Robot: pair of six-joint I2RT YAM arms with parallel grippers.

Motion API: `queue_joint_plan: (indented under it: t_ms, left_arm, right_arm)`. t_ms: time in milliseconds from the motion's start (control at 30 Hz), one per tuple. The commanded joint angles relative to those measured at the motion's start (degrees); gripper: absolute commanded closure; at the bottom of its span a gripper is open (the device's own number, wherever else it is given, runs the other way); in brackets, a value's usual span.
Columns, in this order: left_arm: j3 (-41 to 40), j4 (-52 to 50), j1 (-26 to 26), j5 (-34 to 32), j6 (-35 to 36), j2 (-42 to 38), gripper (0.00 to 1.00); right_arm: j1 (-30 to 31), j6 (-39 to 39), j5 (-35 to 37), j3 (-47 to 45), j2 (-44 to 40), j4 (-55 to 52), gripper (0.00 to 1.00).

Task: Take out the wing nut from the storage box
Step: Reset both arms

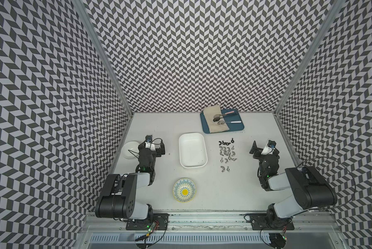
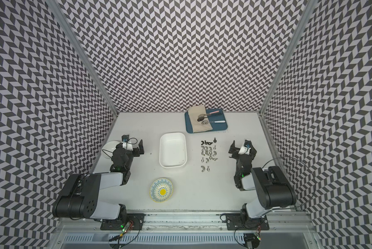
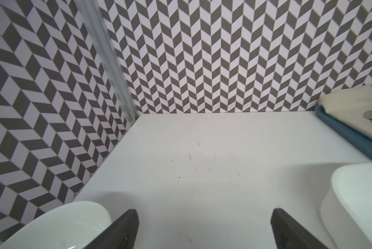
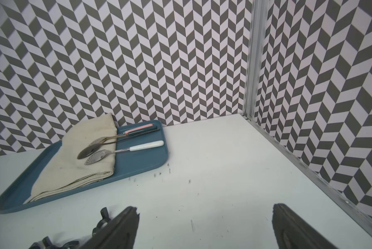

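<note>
- Claws: left claw and right claw both have jaws spread wide with nothing between them. They are raised at either side of the bench. Reads as a rest pose, clear of the parts.
- bench: flat matte white, scuffed with small dark marks.
- storage box: mid-bench, between the arms. Smooth white plastic, shallow, rounded corners. No wing nut visible inside, only a few dark specks by its right wall, so take-out looks done.
- blue tray: far side, right of centre. Folded beige cloth on it pads the spoons, handles pointing right.
- patterned bowl: near side, glazed, yellow centre, nothing in it.
- white bowl: left, glossy, partly under the left claw.
- wing nuts: on the bench right of the box, between it and the right claw, laid in rough rows. Bright metal, curved wings.
- black ones: short row just beyond the silver ones. All are small and rounded, so probably fiddly to pinch.
</note>
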Motion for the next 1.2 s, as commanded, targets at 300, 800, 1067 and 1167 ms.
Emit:
queue_joint_plan:
  t_ms: [300, 800, 1067, 1167]
  left_arm:
    - [-4.3, 14.3, 0.8, 4.7, -1.6, 4.7, 0.00]
    - [-4.0, 13.8, 1.5, 6.0, -2.0, 4.8, 0.00]
    - [-5.8, 16.2, 1.3, 1.4, -3.7, 3.8, 0.00]
    - [-5.9, 16.8, 1.5, 9.8, 0.0, 4.0, 0.00]
  right_arm:
    - [-0.2, -0.7, -0.7, 1.0, 0.4, 5.9, 0.00]
    - [-0.2, -0.6, -0.7, 1.0, 0.2, 5.2, 0.00]
    - [-0.2, -0.6, -0.7, 1.0, 0.2, 5.2, 0.00]
    - [-0.2, -0.6, -0.7, 1.0, 0.2, 5.2, 0.00]
